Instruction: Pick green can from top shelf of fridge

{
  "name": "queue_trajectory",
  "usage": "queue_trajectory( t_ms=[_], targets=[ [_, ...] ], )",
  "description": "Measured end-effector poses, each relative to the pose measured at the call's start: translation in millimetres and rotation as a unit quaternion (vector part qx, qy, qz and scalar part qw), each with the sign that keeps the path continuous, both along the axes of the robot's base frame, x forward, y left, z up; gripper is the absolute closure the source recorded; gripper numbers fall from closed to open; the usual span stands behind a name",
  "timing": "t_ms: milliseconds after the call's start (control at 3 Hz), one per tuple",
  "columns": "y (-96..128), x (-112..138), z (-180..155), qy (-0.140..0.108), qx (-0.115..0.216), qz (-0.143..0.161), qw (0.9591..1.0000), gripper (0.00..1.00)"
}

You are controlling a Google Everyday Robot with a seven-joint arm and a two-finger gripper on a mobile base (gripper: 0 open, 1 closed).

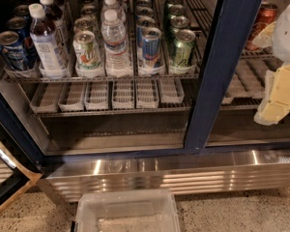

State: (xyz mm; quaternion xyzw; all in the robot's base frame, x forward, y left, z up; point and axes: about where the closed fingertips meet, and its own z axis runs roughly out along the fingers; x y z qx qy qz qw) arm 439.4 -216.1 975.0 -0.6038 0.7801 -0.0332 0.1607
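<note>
Gripper (282,93): at the right edge of the view, pale yellow and white, hanging in front of the right-hand glass door, well apart from the cans; whether it is spread or pressed together cannot be told; it holds nothing that can be seen.

Fridge (121,151): left bay open to view; a dark blue frame post (222,66) runs upright between that bay and the gripper; ribbed steel base panel (174,174) below.

Top shelf (106,78): grey wire rack, stocked in lanes running front to back. The green can (182,47) stands upright at the front of the rightmost lane, just left of the frame post; at least two cans alike in line behind it. Just beside it on the left, a blue-and-silver can (151,45); next a clear water bottle (115,38); then a white can (87,50) with green and red marks; then a bottle with a pale label (45,38); blue cans (10,50) at the far left.

Lower rack (101,96): a row of small clear trays.

Behind the right glass: a reddish can (266,13), partly hidden by the gripper.

Floor (232,211): speckled; a clear plastic bin (127,211) sits before the base panel.
</note>
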Motion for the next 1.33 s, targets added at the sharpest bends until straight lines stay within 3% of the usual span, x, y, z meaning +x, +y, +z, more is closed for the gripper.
queue_trajectory(
  t_ms=[667, 1000, 1333],
  targets=[
    [2.3, -2.4, 0.0, 0.000, 0.015, 0.004, 0.9999, 0.00],
    [-9.7, 3.8, -5.4, -0.023, 0.100, 0.028, 0.9944, 0.00],
    [-13.9, -6.2, -1.2, -0.037, 0.204, 0.068, 0.9760, 0.00]
  ],
)
